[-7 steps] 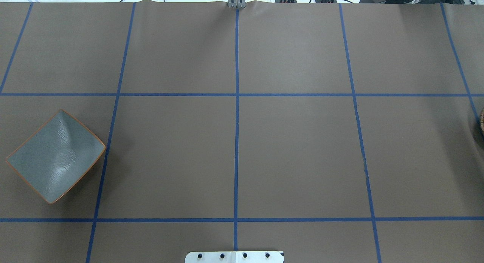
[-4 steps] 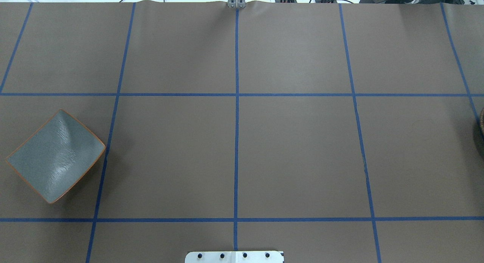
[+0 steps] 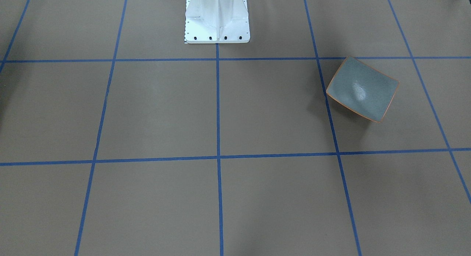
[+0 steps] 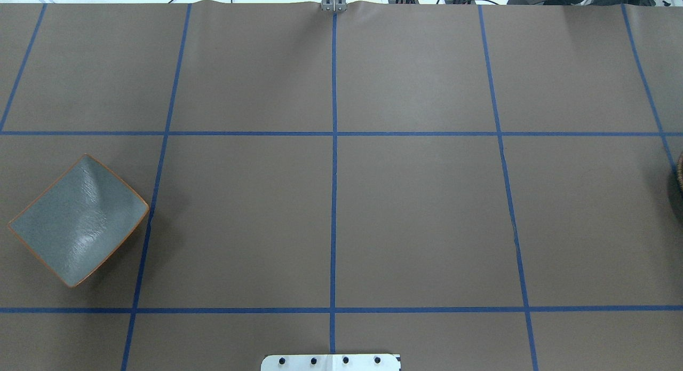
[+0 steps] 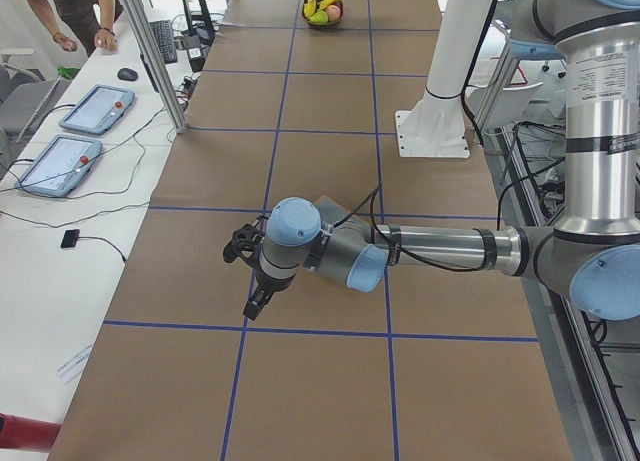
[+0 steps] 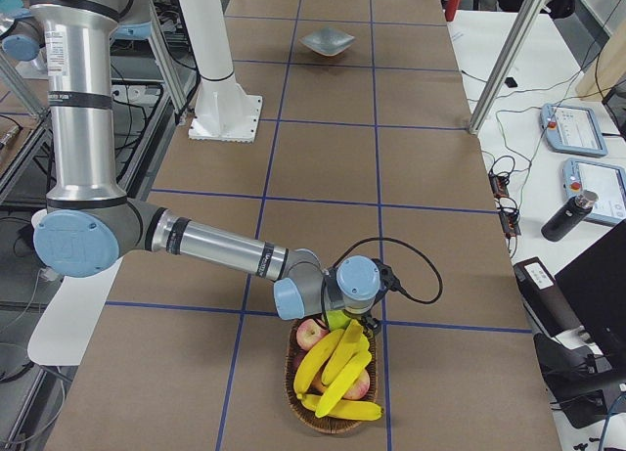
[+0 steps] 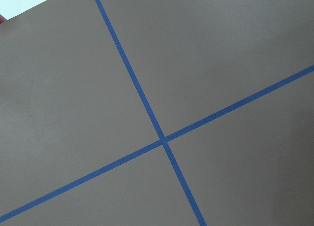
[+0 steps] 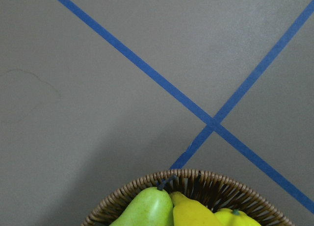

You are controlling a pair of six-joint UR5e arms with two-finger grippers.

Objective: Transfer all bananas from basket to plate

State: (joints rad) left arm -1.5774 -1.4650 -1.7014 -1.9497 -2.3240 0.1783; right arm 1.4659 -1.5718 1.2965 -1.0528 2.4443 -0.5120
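Just beneath the right gripper (image 6: 358,323), bright yellow curved bananas (image 6: 341,365) are piled in a woven wicker basket (image 6: 337,425); that gripper's spread and the left gripper's cannot be told.

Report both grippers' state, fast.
Left gripper: cannot be told; it shows only in a side view.
Right gripper: cannot be told; it shows only in a side view, at the basket of bananas.

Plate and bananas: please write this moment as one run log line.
plate empty | bananas in basket | right gripper by basket rim | left gripper over table
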